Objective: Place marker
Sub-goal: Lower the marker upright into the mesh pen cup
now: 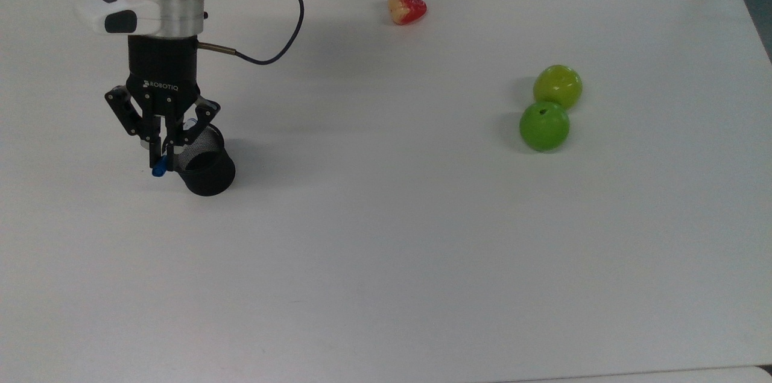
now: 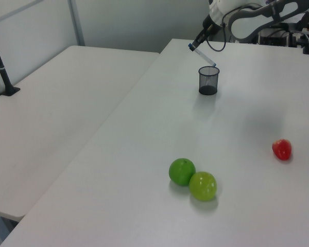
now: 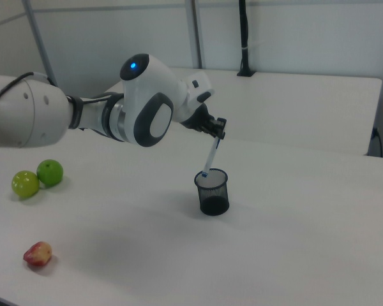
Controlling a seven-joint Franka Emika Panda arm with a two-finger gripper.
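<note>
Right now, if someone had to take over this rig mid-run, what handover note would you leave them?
Tool: shut on the marker, holding it tilted, the lower end at the rim of the black mesh cup.
Marker: not released, held above the cup, not standing in it.
Cup: upright on the white table.
Elsewhere on the table: two green apples touching each other and a red strawberry-like fruit, well clear of the cup.
Done: marker grasped and brought to the cup.
Left: probably lower the tip into the cup, open, withdraw.
</note>
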